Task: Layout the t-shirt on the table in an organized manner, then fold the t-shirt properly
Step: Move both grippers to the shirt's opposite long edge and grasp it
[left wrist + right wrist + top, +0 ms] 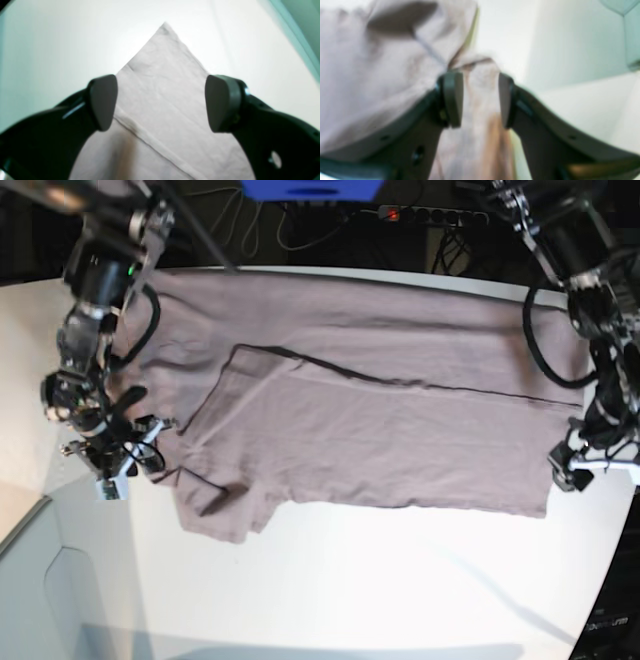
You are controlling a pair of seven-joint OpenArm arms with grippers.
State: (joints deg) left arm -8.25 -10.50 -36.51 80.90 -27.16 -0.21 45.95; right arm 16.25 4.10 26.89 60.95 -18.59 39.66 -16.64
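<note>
Shirt [380, 420] folded lengthwise on table [350, 590]; left claw [161, 102] gaping over a corner, right claw [480, 100] parted around bunched cloth.

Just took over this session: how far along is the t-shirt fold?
Done: the t-shirt lies spread on the table with one lengthwise fold already laid over. In hand: the right gripper straddles bunched fabric at the sleeve end, jaws apart; the left gripper hangs open over the hem corner. Left: the remaining folds.
</note>
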